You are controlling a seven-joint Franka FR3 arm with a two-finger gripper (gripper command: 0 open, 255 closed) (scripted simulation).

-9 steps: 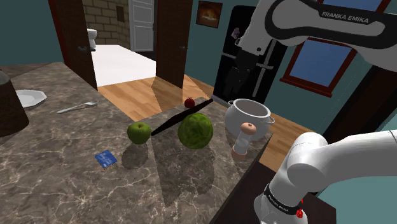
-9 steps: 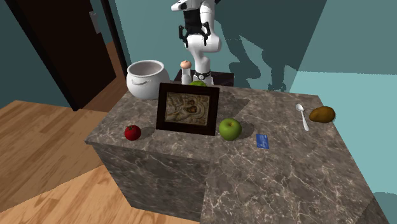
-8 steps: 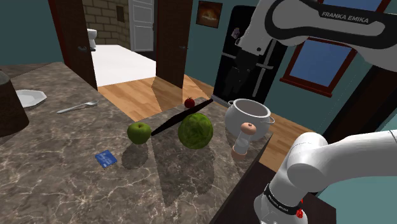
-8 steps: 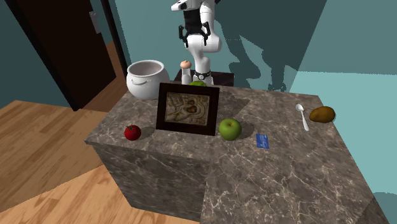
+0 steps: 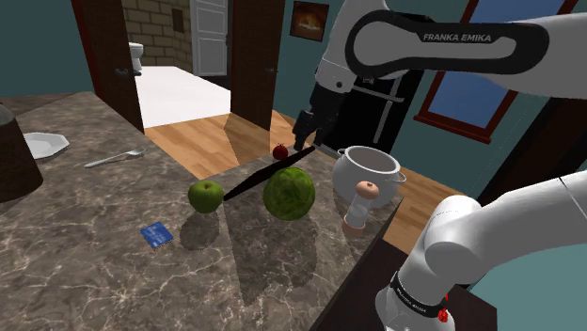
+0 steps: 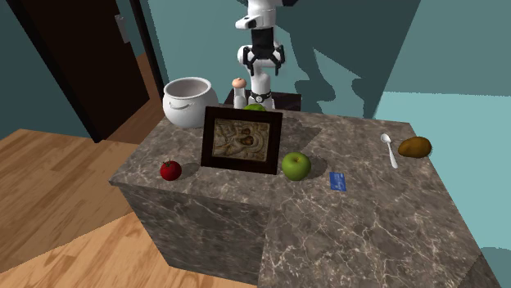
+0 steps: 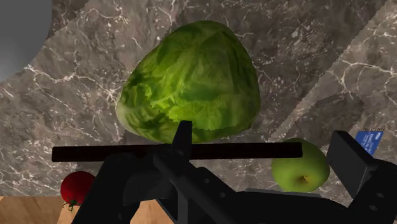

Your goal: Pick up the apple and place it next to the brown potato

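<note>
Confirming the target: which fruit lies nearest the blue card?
The green apple; the smaller red fruit sits at the picture frame's opposite end.

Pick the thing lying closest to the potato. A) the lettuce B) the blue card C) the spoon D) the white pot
C: in the second exterior view the spoon lies right beside the potato, at the same end of the counter.

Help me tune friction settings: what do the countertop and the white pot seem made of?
Dark veined countertop: looks like marble or similar stone, given pale veins over mottled brown-grey. White round pot: smooth, perhaps glazed ceramic; the plain white look leaves it open.
</note>
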